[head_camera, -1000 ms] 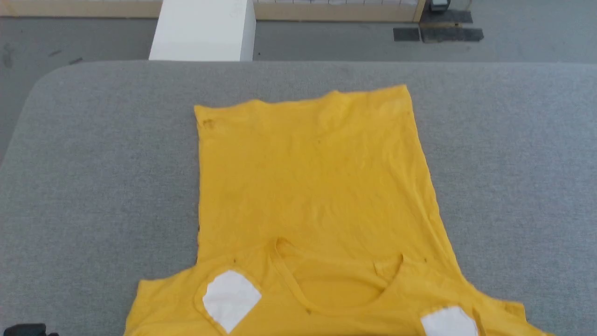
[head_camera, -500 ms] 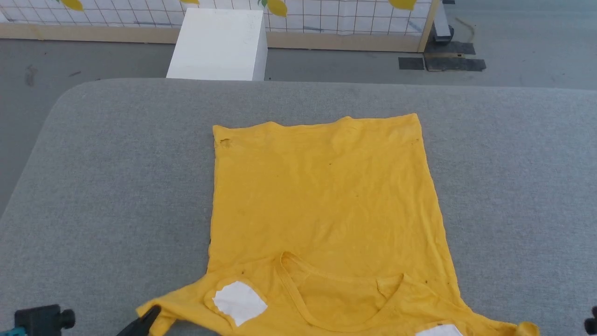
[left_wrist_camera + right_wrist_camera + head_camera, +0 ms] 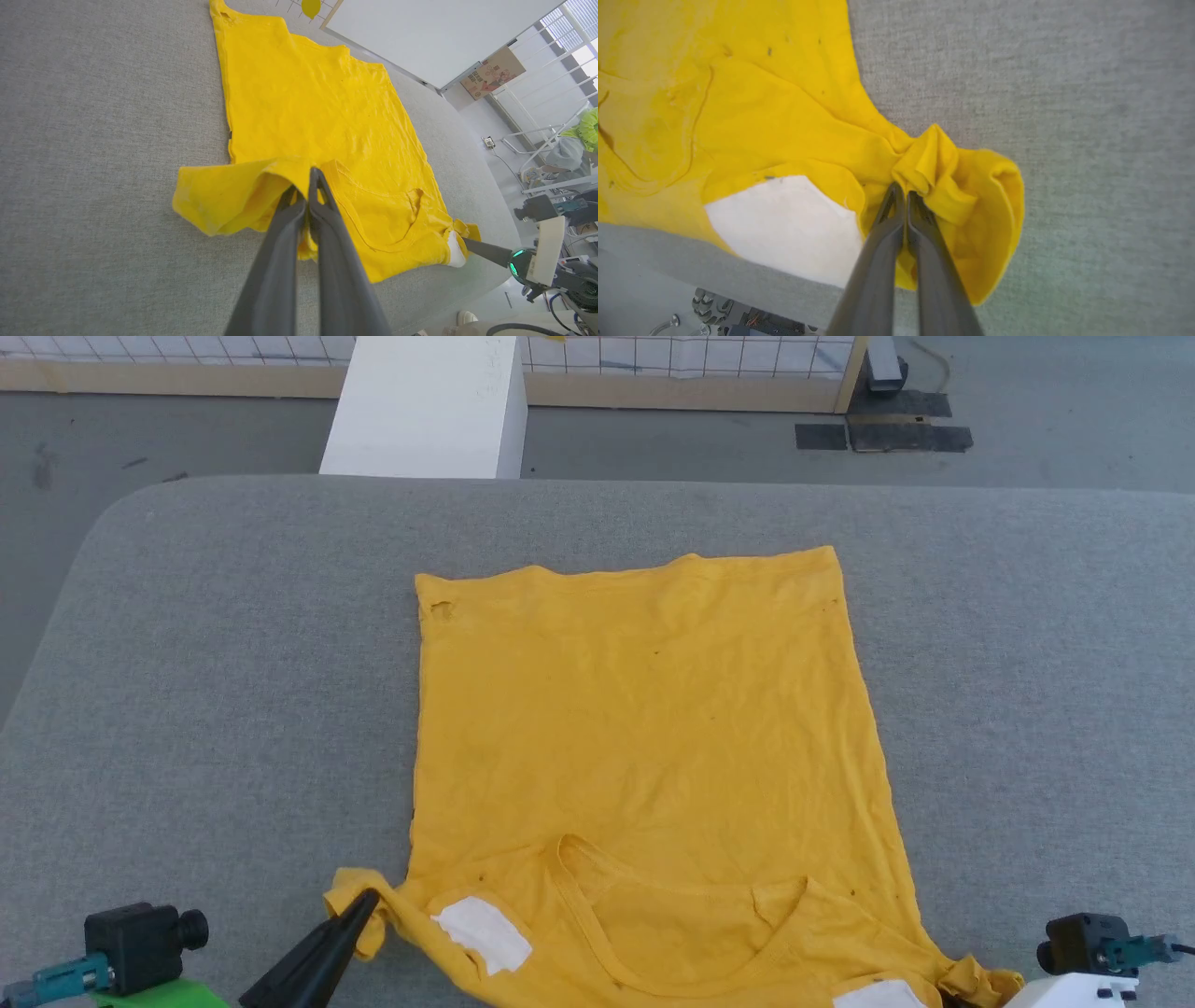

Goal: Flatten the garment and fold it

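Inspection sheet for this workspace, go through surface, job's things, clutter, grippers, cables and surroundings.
Surface: grey fabric table, smooth.
Job's things: yellow T-shirt lies flat, collar nearest the robot; both sleeves bunched; white patch near the left sleeve.
Clutter: nothing seen.
Grippers: left gripper, jaws shut on the left sleeve; right gripper, jaws shut on the right sleeve.
Cables: thin cable on the floor by a socket.
Surroundings: white box, grid panel and dark floor tape beyond the table.
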Controlling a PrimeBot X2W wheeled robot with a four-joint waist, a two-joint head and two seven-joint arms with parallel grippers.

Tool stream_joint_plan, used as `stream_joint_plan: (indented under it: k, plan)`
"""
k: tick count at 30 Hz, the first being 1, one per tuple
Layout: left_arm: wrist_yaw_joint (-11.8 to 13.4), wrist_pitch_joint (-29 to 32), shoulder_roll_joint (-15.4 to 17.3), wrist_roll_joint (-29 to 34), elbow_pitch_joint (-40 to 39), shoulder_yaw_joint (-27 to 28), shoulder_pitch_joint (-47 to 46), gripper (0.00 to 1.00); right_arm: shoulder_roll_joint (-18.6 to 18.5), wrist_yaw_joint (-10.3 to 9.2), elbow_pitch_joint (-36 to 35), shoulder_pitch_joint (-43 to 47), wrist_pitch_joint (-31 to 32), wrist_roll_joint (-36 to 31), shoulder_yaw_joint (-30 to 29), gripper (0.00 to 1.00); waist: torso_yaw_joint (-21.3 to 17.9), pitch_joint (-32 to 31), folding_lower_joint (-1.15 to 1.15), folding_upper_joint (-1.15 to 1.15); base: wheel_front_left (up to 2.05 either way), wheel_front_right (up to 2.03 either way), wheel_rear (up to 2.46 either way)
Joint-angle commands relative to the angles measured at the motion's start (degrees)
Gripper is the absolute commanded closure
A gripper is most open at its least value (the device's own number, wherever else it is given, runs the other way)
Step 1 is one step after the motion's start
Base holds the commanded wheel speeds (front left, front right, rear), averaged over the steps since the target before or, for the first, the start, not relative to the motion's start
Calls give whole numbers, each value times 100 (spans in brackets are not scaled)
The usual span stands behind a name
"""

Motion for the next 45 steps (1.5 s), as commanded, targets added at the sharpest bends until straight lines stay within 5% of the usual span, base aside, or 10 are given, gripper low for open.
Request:
stream_joint_plan:
  k: [1,2,3,4,14,19,25,33,45]
  plan:
    - [49,22,-14,96,-25,-6,-105,100,17,-13,354,-74,-33,-92,46,83,7,-25,1,0,0,0,0]
    - [60,39,-9,101,-34,-13,-111,100,17,-13,424,-88,-24,-77,34,59,9,-40,1,0,0,0,0]
    - [75,55,-2,103,-51,-18,-112,100,11,-13,450,-88,6,-53,-7,6,11,-56,1,0,0,0,0]
    - [85,63,8,111,-68,-22,-110,100,10,-13,426,-79,54,1,-82,0,9,-66,1,0,0,0,0]
    - [273,-54,-69,472,-423,170,-34,100,-34,-13,-2221,52,1607,623,-1224,0,4,-97,1,0,0,0,0]
    - [293,-78,-184,752,-608,205,-98,100,-600,-13,-2999,-799,1032,173,-1368,0,137,114,1,0,0,0,0]
    - [140,-71,-218,1016,-706,183,-322,100,-834,-13,-2016,-2189,381,-610,-710,0,391,569,1,0,0,0,0]
    - [-206,21,-304,1166,-589,147,-734,100,-717,-13,-402,-4273,827,-1683,-269,0,866,1229,1,0,0,0,0]
    - [-814,34,-610,1224,-108,66,-1284,100,-90,-13,935,-5713,1717,-2864,-959,0,1475,2023,1,0,0,0,0]
